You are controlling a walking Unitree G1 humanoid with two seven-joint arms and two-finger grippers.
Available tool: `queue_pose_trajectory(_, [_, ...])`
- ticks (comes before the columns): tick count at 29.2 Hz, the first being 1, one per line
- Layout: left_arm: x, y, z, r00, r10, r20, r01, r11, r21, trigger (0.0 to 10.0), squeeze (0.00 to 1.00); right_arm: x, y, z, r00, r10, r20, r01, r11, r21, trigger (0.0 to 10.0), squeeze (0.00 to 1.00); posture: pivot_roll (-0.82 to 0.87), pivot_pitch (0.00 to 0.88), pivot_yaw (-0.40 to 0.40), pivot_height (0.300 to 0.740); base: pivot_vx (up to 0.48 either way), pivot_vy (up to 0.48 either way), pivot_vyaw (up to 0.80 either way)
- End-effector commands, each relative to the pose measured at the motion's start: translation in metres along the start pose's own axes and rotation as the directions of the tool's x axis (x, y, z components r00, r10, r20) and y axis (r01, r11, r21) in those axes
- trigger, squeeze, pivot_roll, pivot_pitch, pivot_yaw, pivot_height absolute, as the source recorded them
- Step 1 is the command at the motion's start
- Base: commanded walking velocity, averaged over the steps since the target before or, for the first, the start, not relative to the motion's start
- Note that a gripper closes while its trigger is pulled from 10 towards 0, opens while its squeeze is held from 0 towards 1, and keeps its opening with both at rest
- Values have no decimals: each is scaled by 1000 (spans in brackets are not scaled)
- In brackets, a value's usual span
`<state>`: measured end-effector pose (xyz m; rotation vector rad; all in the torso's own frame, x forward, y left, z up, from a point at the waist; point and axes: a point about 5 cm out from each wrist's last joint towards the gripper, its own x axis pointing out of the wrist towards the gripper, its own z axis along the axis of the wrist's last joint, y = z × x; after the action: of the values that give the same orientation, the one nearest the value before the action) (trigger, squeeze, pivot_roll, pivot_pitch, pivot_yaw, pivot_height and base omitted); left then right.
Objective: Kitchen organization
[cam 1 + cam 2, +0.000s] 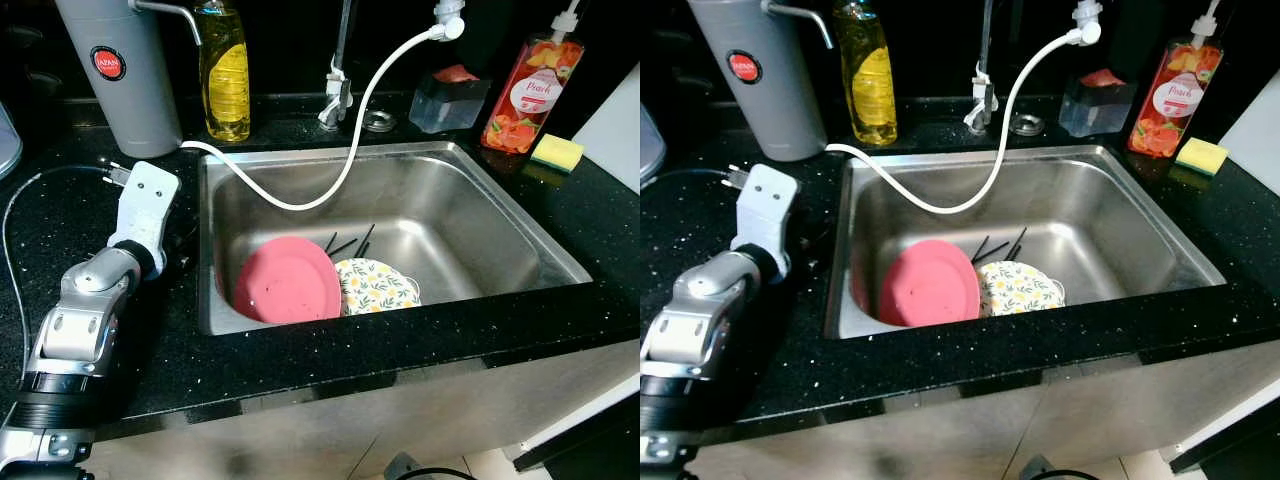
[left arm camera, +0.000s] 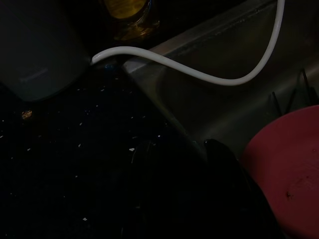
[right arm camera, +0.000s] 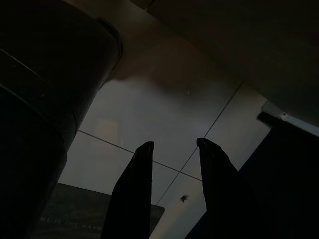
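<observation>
We stand at the sink (image 1: pixel 520 235), a steel basin set in a black speckled counter (image 1: pixel 600 215), and our left arm lies along the counter just beside the basin's left rim. Our left gripper (image 2: pixel 174 164) is very dark in its wrist view; two black fingers can be made out with a narrow gap between them, holding nothing, pointing toward the basin edge. In the near corner of the basin a pink plate (image 1: pixel 288 280) leans on its side, with a flowered bowl (image 1: pixel 376 286) touching it and some dark chopsticks (image 1: pixel 348 243) behind. A white hose (image 1: pixel 330 185) droops from the tap fitting across the basin to a grey water filter (image 1: pixel 120 70) on the counter, and a bottle of yellow oil (image 1: pixel 228 70) stands next to that. Our right gripper (image 3: pixel 172 164) hangs idle over floor tiles, its fingers parted and empty. We judge the plate the likely next thing to lift. The risks: the hose crosses the reach and could snag the arm, tugging the filter; a leaning wet plate may slip from two thin fingers and strike the bowl; and the camera's cable plug (image 1: pixel 115 175) sticks out at the wrist.
</observation>
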<state>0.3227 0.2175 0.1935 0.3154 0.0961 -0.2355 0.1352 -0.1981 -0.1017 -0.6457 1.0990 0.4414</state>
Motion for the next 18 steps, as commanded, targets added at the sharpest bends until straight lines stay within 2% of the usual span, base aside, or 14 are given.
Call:
queue_pose_trajectory(1, [1, 2, -4, 1000, 0, -25, 0, 1000, 5, 10000, 0, 0, 1, -1, 1000, 3, -3, -3, 1000, 3, 10000, 0, 119, 19, -28, 740, 0, 0, 0])
queue_pose_trajectory(18, [3, 2, -4, 1000, 4, -22, -4, 1000, 7, 10000, 0, 0, 0, 0, 1000, -3, -2, 3, 1000, 8, 10000, 0, 115, 12, -28, 740, 0, 0, 0])
